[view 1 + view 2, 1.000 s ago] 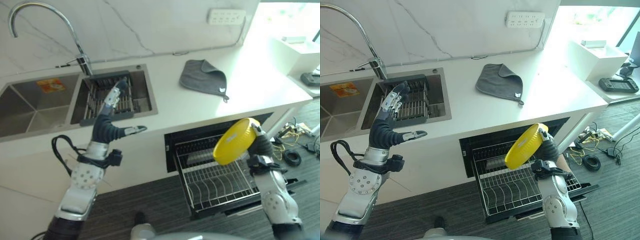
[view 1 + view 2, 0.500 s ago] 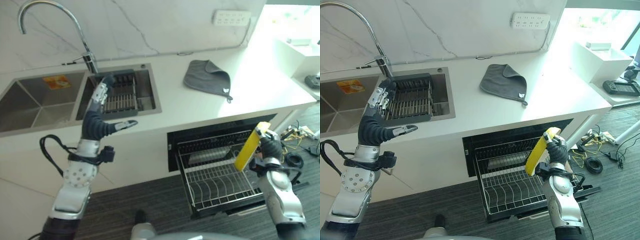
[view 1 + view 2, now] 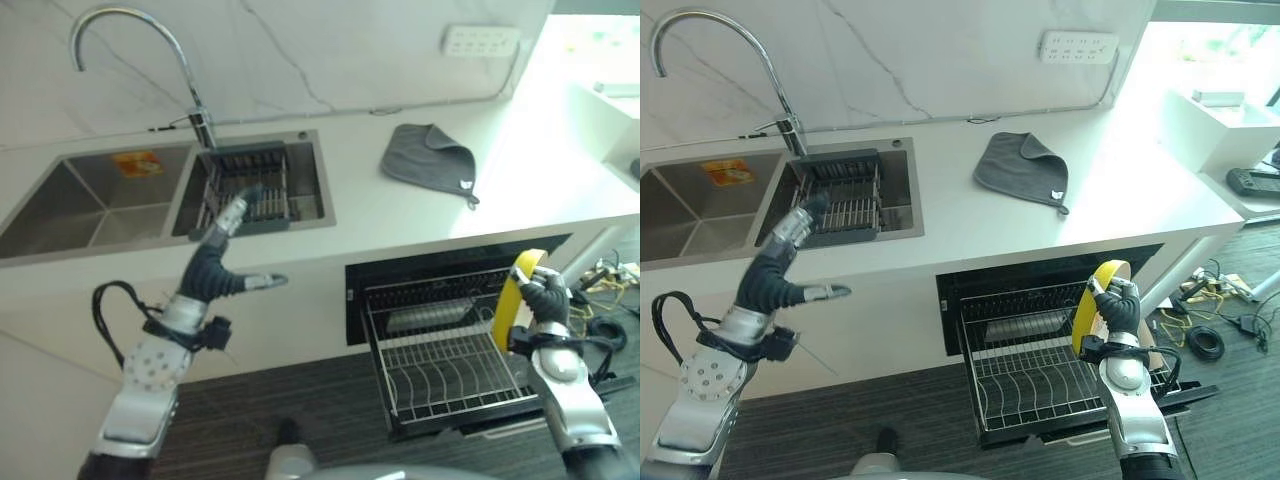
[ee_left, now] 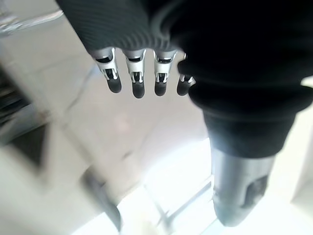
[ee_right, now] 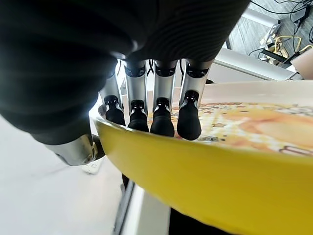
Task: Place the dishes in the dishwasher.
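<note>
Plate [image 3: 513, 300] sits edge-up in my right hand [image 3: 549, 298]'s pinch over the rack [image 3: 440, 370]; misaligned with tines, it could topple; left hand [image 3: 215, 262] open.

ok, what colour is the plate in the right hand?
Yellow. The plate, held on edge by the right hand, shows best in the right wrist view.

From my remote station I see a grey cloth [image 3: 1024, 167] lying crumpled on the white tabletop [image 3: 1110, 195], well apart from the double sink [image 3: 700, 200], where a curved tap [image 3: 710, 45] rises beside a dark drain rack [image 3: 840, 195]; a socket strip [image 3: 1078, 46] sits on the marble wall.
</note>
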`<state>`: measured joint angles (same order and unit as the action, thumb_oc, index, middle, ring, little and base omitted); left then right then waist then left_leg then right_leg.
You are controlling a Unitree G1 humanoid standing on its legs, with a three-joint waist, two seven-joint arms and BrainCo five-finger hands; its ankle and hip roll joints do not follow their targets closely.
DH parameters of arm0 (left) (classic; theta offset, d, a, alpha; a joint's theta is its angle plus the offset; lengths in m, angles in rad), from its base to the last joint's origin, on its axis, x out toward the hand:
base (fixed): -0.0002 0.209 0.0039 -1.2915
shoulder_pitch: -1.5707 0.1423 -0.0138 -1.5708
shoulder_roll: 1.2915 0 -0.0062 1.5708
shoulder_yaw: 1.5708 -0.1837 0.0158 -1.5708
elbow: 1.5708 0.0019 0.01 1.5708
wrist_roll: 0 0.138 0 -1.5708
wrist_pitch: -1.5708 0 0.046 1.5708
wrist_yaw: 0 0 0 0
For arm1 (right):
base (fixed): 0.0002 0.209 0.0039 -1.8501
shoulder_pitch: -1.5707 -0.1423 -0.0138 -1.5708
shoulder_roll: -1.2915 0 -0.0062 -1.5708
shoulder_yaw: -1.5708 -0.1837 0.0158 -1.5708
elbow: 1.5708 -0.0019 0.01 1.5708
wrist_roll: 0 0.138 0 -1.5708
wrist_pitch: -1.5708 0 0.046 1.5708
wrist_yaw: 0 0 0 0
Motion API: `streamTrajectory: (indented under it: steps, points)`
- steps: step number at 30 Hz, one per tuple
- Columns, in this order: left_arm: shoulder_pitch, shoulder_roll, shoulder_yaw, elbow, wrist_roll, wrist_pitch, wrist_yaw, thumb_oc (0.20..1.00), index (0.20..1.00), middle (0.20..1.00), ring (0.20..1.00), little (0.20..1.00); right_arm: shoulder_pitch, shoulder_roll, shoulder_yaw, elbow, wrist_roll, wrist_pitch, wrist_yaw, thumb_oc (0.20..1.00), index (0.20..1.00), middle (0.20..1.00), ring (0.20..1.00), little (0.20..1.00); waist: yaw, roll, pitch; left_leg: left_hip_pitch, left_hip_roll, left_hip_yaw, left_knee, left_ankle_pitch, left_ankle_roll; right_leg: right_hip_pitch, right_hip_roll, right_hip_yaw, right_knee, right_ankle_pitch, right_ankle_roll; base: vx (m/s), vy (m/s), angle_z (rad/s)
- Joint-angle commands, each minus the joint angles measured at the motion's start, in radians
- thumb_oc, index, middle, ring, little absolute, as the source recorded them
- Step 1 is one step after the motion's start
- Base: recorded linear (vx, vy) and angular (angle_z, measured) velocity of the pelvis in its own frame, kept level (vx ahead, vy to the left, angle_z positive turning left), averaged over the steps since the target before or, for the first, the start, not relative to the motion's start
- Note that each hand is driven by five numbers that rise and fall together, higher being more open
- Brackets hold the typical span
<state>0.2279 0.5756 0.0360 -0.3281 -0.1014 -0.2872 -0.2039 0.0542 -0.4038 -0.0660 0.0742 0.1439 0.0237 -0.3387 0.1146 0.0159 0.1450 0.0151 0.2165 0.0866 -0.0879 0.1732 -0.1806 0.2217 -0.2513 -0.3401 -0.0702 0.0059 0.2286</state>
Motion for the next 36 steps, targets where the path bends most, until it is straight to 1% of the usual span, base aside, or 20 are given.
streamTrajectory:
  steps: [1, 2, 4, 6, 7, 9, 11, 14, 18, 20, 21, 24, 26, 29, 31, 36]
  points:
    - [-0.015, 0.082, 0.021, 0.004, -0.015, 0.017, -0.097, 1.0, 1.0, 1.0, 1.0, 1.0, -0.075, -0.062, -0.07, -0.052, -0.039, -0.123, -0.026, 0.2, 0.2, 0.2, 0.2, 0.2, 0.034, -0.012, 0.028, 0.098, 0.045, -0.06, 0.027, -0.153, 0.016, -0.091, -0.048, -0.014, 0.122, -0.014, 0.016, -0.01, -0.003, 0.1]
    - [0.073, 0.116, -0.002, 0.1, -0.016, 0.047, -0.056, 1.0, 1.0, 1.0, 1.0, 1.0, -0.082, -0.088, -0.061, 0.004, -0.059, -0.167, -0.03, 0.2, 0.2, 0.2, 0.2, 0.2, 0.047, -0.006, 0.034, 0.099, 0.044, -0.062, 0.03, -0.156, 0.015, -0.085, -0.047, -0.021, 0.128, -0.024, 0.017, 0.0, -0.001, 0.15]
    - [0.099, 0.12, -0.026, 0.175, 0.014, 0.058, 0.001, 1.0, 1.0, 1.0, 1.0, 1.0, -0.103, -0.103, -0.042, 0.034, -0.072, -0.175, -0.042, 0.2, 0.2, 0.2, 0.2, 0.2, 0.055, -0.004, 0.041, 0.094, 0.042, -0.066, 0.038, -0.156, 0.017, -0.087, -0.047, -0.023, 0.133, -0.027, 0.015, -0.01, 0.001, 0.17]
    - [0.123, 0.108, -0.061, 0.3, 0.022, 0.051, 0.092, 1.0, 1.0, 1.0, 1.0, 1.0, -0.128, -0.116, -0.02, 0.069, -0.09, -0.183, -0.051, 0.2, 0.2, 0.2, 0.2, 0.2, 0.063, -0.002, 0.05, 0.087, 0.041, -0.072, 0.053, -0.157, 0.016, -0.094, -0.047, -0.022, 0.15, -0.034, 0.01, -0.02, 0.016, 0.07]
    - [0.124, 0.09, -0.083, 0.385, 0.041, 0.043, 0.14, 1.0, 1.0, 1.0, 1.0, 1.0, -0.148, -0.123, -0.006, 0.091, -0.106, -0.187, -0.056, 0.2, 0.2, 0.2, 0.2, 0.2, 0.067, 0.0, 0.055, 0.079, 0.04, -0.076, 0.065, -0.16, 0.016, -0.103, -0.049, -0.021, 0.164, -0.04, 0.008, 0.0, 0.0, 0.0]
    - [0.122, 0.064, -0.109, 0.504, 0.088, 0.0, 0.193, 1.0, 1.0, 1.0, 1.0, 1.0, -0.178, -0.134, 0.015, 0.123, -0.129, -0.194, -0.064, 0.2, 0.2, 0.2, 0.2, 0.2, 0.071, 0.003, 0.066, 0.064, 0.041, -0.085, 0.089, -0.167, 0.014, -0.122, -0.054, -0.016, 0.191, -0.049, 0.004, -0.01, 0.01, 0.02]
    - [0.122, 0.028, -0.126, 0.602, 0.098, -0.01, 0.25, 1.0, 1.0, 1.0, 1.0, 1.0, -0.202, -0.156, 0.032, 0.142, -0.166, -0.191, -0.058, 0.2, 0.2, 0.2, 0.2, 0.2, 0.071, 0.012, 0.084, 0.036, 0.043, -0.096, 0.135, -0.177, 0.009, -0.152, -0.062, -0.005, 0.233, -0.064, -0.004, -0.04, 0.055, 0.04]
    - [0.113, -0.014, -0.134, 0.702, 0.091, -0.028, 0.299, 1.0, 1.0, 1.0, 1.0, 1.0, -0.228, -0.181, 0.054, 0.176, -0.202, -0.185, -0.057, 0.2, 0.2, 0.2, 0.2, 0.2, 0.069, 0.025, 0.105, -0.001, 0.042, -0.109, 0.187, -0.195, 0.007, -0.196, -0.078, 0.007, 0.286, -0.082, -0.012, -0.05, 0.086, 0.04]
    - [0.099, -0.052, -0.124, 0.774, 0.062, -0.024, 0.33, 1.0, 1.0, 1.0, 1.0, 1.0, -0.242, -0.208, 0.073, 0.218, -0.241, -0.194, -0.062, 0.2, 0.2, 0.2, 0.2, 0.2, 0.075, 0.029, 0.129, -0.046, 0.035, -0.121, 0.239, -0.212, 0.007, -0.239, -0.1, 0.014, 0.344, -0.102, -0.016, -0.03, 0.049, 0.08]
    - [0.095, -0.062, -0.123, 0.787, 0.067, -0.037, 0.346, 1.0, 1.0, 1.0, 1.0, 1.0, -0.264, -0.223, 0.077, 0.248, -0.245, -0.195, -0.065, 0.2, 0.2, 0.2, 0.2, 0.2, 0.079, 0.034, 0.15, -0.084, 0.032, -0.131, 0.285, -0.226, 0.007, -0.27, -0.109, 0.026, 0.384, -0.116, -0.025, -0.03, 0.056, 0.03]
    - [0.09, -0.064, -0.125, 0.785, 0.047, -0.032, 0.364, 1.0, 1.0, 1.0, 1.0, 1.0, -0.279, -0.228, 0.085, 0.261, -0.245, -0.193, -0.071, 0.2, 0.2, 0.2, 0.2, 0.2, 0.083, 0.036, 0.16, -0.104, 0.03, -0.136, 0.303, -0.231, 0.009, -0.288, -0.114, 0.03, 0.404, -0.122, -0.029, 0.0, 0.0, 0.0]
    - [0.066, -0.059, -0.132, 0.777, 0.038, -0.047, 0.368, 1.0, 1.0, 1.0, 1.0, 1.0, -0.325, -0.249, 0.093, 0.276, -0.244, -0.181, -0.076, 0.2, 0.2, 0.2, 0.2, 0.2, 0.087, 0.042, 0.197, -0.178, 0.027, -0.156, 0.364, -0.239, 0.013, -0.369, -0.134, 0.053, 0.483, -0.135, -0.038, -0.11, 0.007, 0.03]
    - [0.047, -0.051, -0.144, 0.763, 0.018, -0.055, 0.393, 1.0, 1.0, 1.0, 1.0, 1.0, -0.362, -0.26, 0.106, 0.298, -0.239, -0.177, -0.08, 0.2, 0.2, 0.2, 0.2, 0.2, 0.089, 0.047, 0.22, -0.22, 0.025, -0.161, 0.394, -0.243, 0.016, -0.416, -0.141, 0.072, 0.524, -0.145, -0.044, -0.13, 0.029, -0.05]
    - [0.036, -0.045, -0.152, 0.755, 0.001, -0.057, 0.416, 1.0, 1.0, 1.0, 1.0, 1.0, -0.39, -0.271, 0.117, 0.326, -0.261, -0.18, -0.082, 0.2, 0.2, 0.2, 0.2, 0.2, 0.092, 0.051, 0.235, -0.255, 0.022, -0.164, 0.422, -0.249, 0.019, -0.459, -0.152, 0.088, 0.566, -0.155, -0.047, -0.08, 0.021, -0.11]
    - [0.017, -0.036, -0.156, 0.756, -0.019, -0.059, 0.44, 1.0, 1.0, 1.0, 1.0, 1.0, -0.441, -0.295, 0.139, 0.384, -0.269, -0.18, -0.082, 0.2, 0.2, 0.2, 0.2, 0.2, 0.1, 0.056, 0.25, -0.298, 0.024, -0.167, 0.454, -0.256, 0.019, -0.509, -0.167, 0.101, 0.618, -0.168, -0.047, -0.12, 0.006, -0.04]
    - [-0.002, -0.026, -0.161, 0.757, -0.023, -0.055, 0.449, 1.0, 1.0, 1.0, 1.0, 1.0, -0.503, -0.316, 0.17, 0.456, -0.261, -0.168, -0.072, 0.2, 0.2, 0.2, 0.2, 0.2, 0.11, 0.06, 0.26, -0.345, 0.022, -0.171, 0.498, -0.27, 0.021, -0.561, -0.181, 0.117, 0.678, -0.189, -0.049, -0.07, -0.014, 0.01]
